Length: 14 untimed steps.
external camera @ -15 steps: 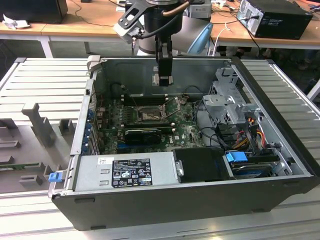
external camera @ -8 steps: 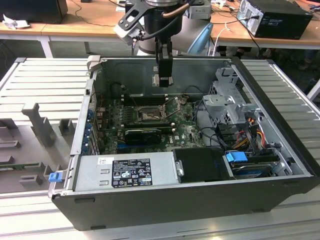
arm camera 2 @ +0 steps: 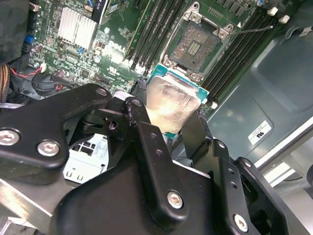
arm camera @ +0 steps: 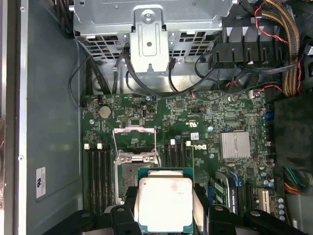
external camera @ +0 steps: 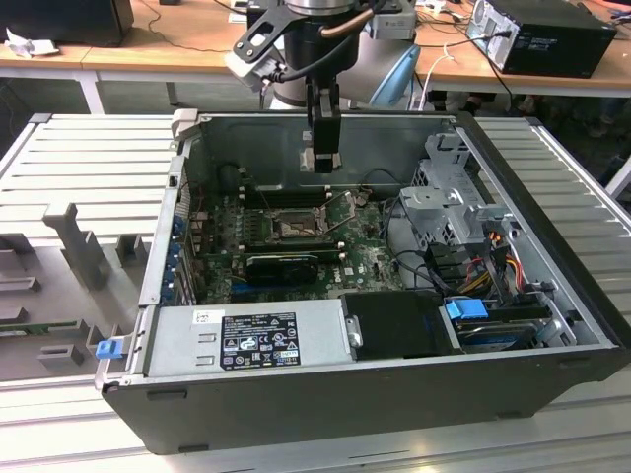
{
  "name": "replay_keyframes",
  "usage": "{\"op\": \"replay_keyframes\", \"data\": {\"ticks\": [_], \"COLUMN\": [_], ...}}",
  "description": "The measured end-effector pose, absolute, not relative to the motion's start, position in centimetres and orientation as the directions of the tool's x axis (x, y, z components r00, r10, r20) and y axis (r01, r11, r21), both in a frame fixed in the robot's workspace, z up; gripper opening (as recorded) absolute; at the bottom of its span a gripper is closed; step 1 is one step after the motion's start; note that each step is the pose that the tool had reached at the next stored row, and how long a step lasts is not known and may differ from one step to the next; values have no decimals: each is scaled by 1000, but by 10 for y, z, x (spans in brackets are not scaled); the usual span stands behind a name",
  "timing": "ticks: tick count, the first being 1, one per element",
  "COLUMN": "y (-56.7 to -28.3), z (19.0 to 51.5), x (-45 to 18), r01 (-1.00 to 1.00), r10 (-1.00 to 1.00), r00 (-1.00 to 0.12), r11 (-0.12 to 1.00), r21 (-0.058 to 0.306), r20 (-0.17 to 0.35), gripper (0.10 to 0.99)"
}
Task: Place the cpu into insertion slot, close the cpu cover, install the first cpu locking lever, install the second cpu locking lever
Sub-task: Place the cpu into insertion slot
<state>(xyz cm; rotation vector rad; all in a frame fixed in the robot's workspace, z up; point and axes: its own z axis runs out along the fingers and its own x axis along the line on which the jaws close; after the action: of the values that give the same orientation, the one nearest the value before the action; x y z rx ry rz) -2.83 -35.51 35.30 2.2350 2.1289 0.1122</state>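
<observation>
The jaws clamp the cpu (arm camera: pixel 164 203) by its edges, hanging near the open insertion slot (arm camera 2: pixel 198 46) but not in it — lowered tilted or off-square, it could, I judge, jam on the rim or crush the contacts.

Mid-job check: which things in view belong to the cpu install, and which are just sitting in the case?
Job: cpu, held in the claw; insertion slot, empty; cpu cover, raised open.
Just sitting there: heatsink; memory slots; drive cage; power supply; cable bundle.
</observation>
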Motion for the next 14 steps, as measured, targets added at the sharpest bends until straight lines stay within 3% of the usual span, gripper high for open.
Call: {"op": "replay_keyframes", "data": {"ticks": [14], "y": [-355], "z": [341], "x": [-28], "r01": [996], "r10": [999], "r00": [44], "r11": [-45], "r21": [83], "r20": [16], "gripper": [525]}}
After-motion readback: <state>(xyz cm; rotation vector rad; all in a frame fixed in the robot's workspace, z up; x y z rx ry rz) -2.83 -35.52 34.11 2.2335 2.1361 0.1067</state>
